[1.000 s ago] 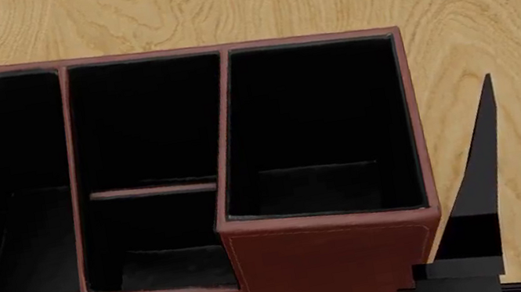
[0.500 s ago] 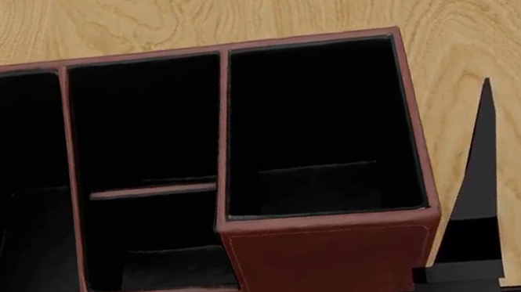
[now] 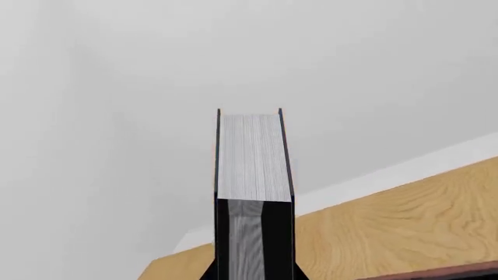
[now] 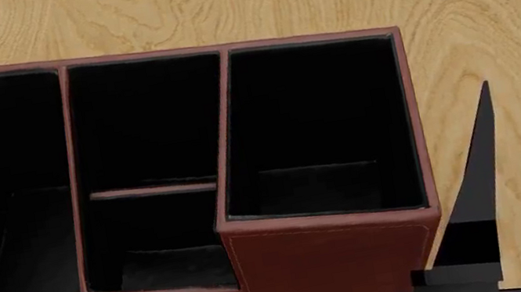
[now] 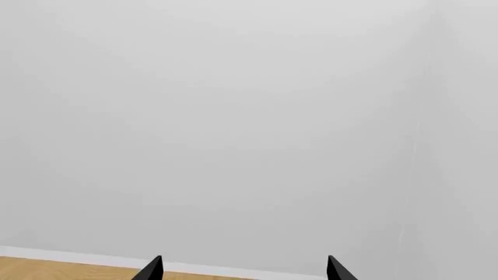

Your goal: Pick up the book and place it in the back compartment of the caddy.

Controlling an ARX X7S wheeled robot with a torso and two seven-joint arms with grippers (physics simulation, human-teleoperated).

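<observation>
the book [image 3: 255, 157] sat clamped between the left gripper [image 3: 255, 245]'s two dark fingers [image 3: 223, 239], page edges facing the left wrist camera and the black covers showing as thin lines on either side. it was held up in the air, clear of the table [image 3: 389, 221], with only the pale wall behind its upper part. in the head view a thin black sliver [image 4: 473, 182] rose just beside the caddy [image 4: 333, 261]'s near right corner; i judged it to be a gripper's pointed finger, though the frame cut it off too low to be sure.

the caddy stood on the wooden table with all four black-lined cells bare. the back compartment [image 4: 145, 121] lay in the middle column, beyond the low thin crossbar [image 4: 151, 190], with the wide tall-walled cell [image 4: 315, 121] to its right. nothing was in it yet.

the right gripper [image 5: 244, 271] showed only two finger tips, spread well apart with nothing between them, pointing at the wall.

so the pickup looked finished and the carry was in hand. the next move probably called for bringing the book across the tall stepped corner, lining its narrow side up with the small squarish cell past the crossbar, then lowering it straight down before letting go. catching a wall top seemed the main risk.
</observation>
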